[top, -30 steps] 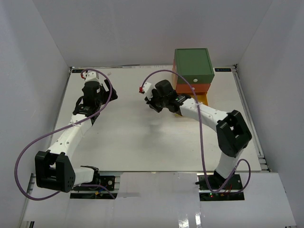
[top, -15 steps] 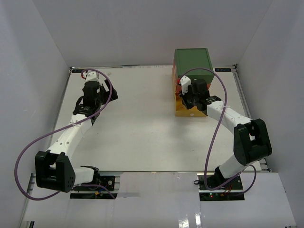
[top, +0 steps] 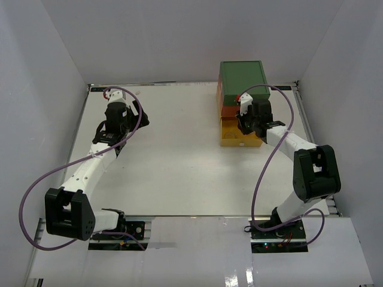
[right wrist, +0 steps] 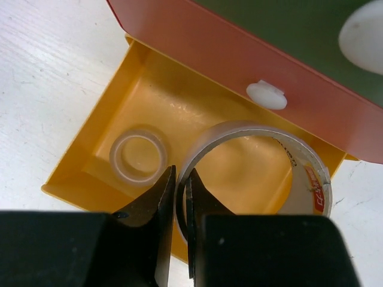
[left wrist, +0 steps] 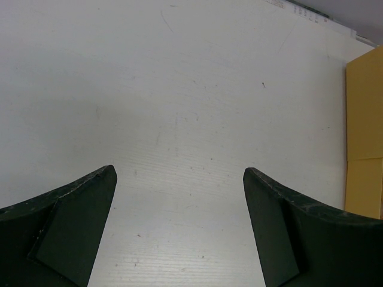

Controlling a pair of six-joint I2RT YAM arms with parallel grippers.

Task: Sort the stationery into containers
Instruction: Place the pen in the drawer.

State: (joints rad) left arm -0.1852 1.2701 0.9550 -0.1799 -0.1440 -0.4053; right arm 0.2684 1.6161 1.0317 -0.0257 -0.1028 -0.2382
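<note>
The drawer unit stands at the back right, green on top, orange below, and the yellow drawer pulled open. My right gripper is shut on the rim of the grey tape roll and holds it above the open yellow drawer. The smaller whitish tape roll lies in that drawer. The orange drawer is closed, its white knob just behind the grey roll. My left gripper is open and empty above bare table at the back left. No pens or highlighters show.
White walls enclose the table on three sides. The yellow drawer's side shows at the right edge of the left wrist view. Purple cables loop from both arms.
My right arm has swung right from the table's middle to the drawer unit, carrying the grey tape roll over the open yellow drawer. The left arm has not moved.
</note>
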